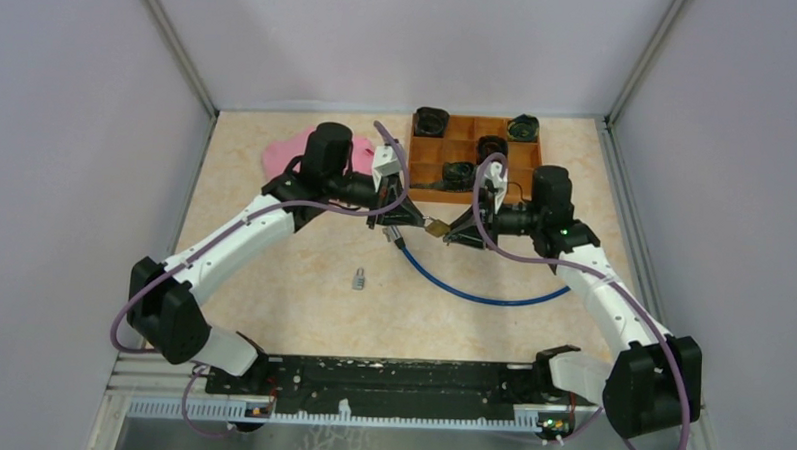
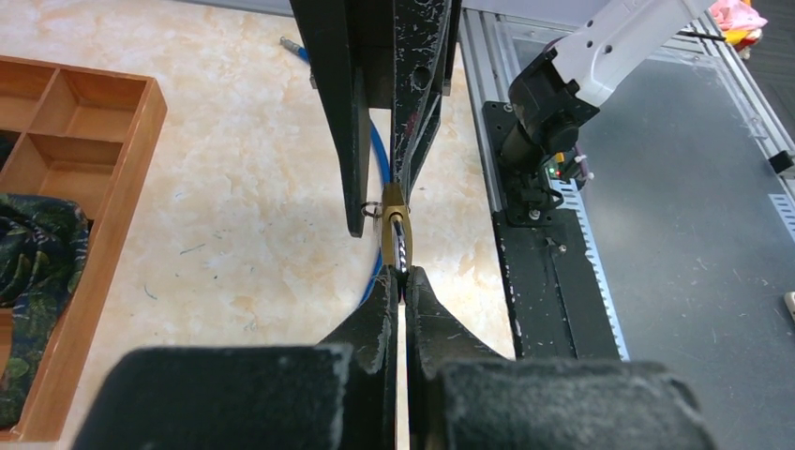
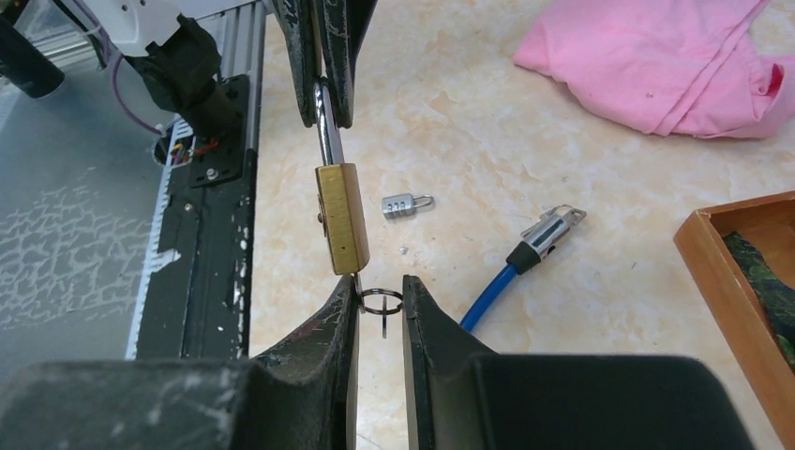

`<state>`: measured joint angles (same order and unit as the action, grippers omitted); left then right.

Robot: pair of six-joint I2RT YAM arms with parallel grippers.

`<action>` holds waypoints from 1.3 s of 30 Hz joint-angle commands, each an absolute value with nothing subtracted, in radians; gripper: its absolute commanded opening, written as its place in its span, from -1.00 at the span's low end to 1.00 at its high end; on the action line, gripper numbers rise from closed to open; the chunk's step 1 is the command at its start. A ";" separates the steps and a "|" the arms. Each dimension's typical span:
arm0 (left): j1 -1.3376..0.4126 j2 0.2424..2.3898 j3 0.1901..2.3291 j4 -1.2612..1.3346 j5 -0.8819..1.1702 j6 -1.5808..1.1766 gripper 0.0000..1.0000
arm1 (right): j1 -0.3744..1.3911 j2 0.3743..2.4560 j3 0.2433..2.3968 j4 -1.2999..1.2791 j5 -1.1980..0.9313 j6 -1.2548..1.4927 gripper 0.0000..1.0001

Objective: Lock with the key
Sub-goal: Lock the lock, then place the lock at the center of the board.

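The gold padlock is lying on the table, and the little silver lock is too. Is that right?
Not quite. The gold padlock is off the table: the left fingers hold it by its shackle, as the right wrist view shows. The little silver lock does lie on the table.

Blocked on either side of the brass padlock (image 1: 435, 227): left hand (image 1: 420, 221) on one, right hand (image 1: 450, 232) on the other. Beyond the padlock, shut off by wooden tray (image 1: 473, 119). Pink cloth (image 1: 282, 153) beyond-left of the padlock. Nearer than the padlock, bare tabletop (image 1: 302, 302) for passing, broken by blue cable (image 1: 492, 301) and small combination lock (image 1: 359, 278).
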<state>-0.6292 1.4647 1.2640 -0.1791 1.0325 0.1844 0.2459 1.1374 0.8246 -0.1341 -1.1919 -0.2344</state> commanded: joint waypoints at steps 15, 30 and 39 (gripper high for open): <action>-0.320 1.371 1.171 0.000 1.028 0.063 -1.00 | 0.247 1.165 0.855 -0.154 -1.034 -0.308 -1.00; -0.194 1.697 1.159 -0.383 0.811 0.199 -1.00 | 0.350 1.204 0.856 -0.201 -0.962 -0.394 -1.00; -0.153 1.847 1.192 -0.457 0.836 0.184 -0.97 | 0.350 1.181 0.824 -0.184 -0.956 -0.385 -1.00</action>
<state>-0.1822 1.8412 1.1484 -0.4175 0.7986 0.1768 0.3443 1.2133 0.8246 -0.2260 -0.9482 -0.3748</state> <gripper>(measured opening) 0.009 0.170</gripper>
